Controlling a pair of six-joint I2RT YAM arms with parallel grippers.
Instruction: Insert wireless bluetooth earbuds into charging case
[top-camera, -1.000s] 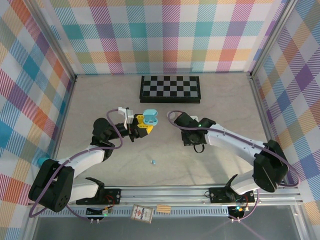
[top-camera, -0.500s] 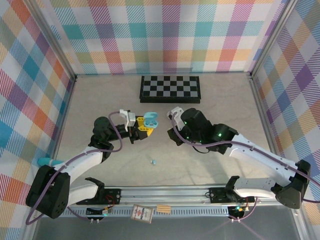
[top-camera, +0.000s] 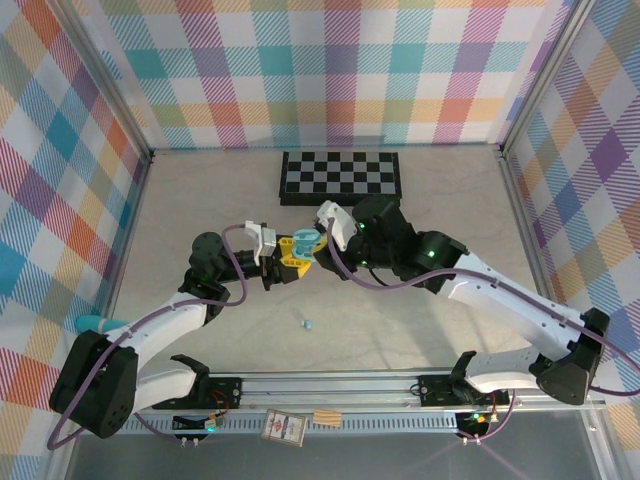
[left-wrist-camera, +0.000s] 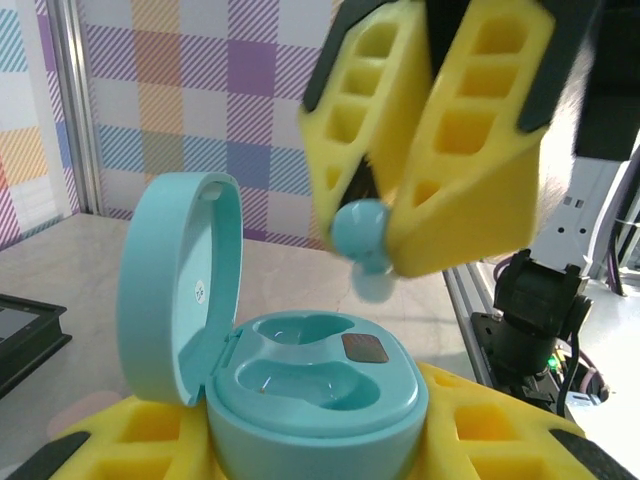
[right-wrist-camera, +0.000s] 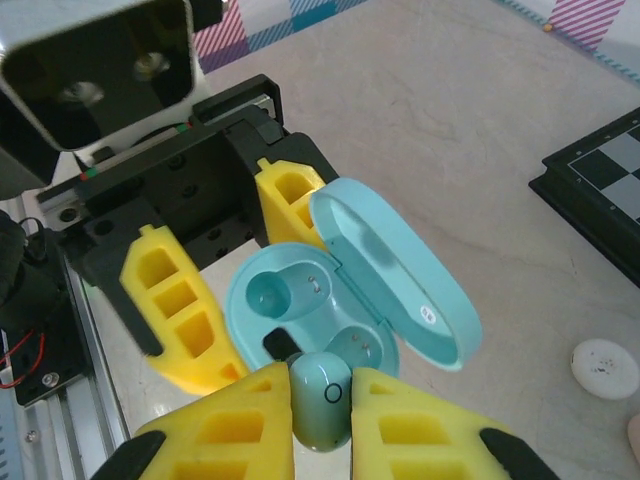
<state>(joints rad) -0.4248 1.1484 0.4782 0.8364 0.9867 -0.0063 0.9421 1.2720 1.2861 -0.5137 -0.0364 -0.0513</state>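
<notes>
Earbud (left-wrist-camera: 360, 232), teal one, is pinched tight in the right gripper (right-wrist-camera: 322, 415), hanging just above the open case (left-wrist-camera: 310, 385) that the left gripper (top-camera: 287, 252) is clamping.

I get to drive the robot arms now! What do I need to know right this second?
The left gripper is shut on the teal charging case, lid open.
The right gripper is shut on a teal earbud, hanging just above the case's wells.
A second teal earbud lies loose on the table, nearer the arm bases.
Done: case open, first bud picked up and lined up. The wells in view look empty.
Left: lower this bud into a well, fetch the loose one, seat it too.
</notes>
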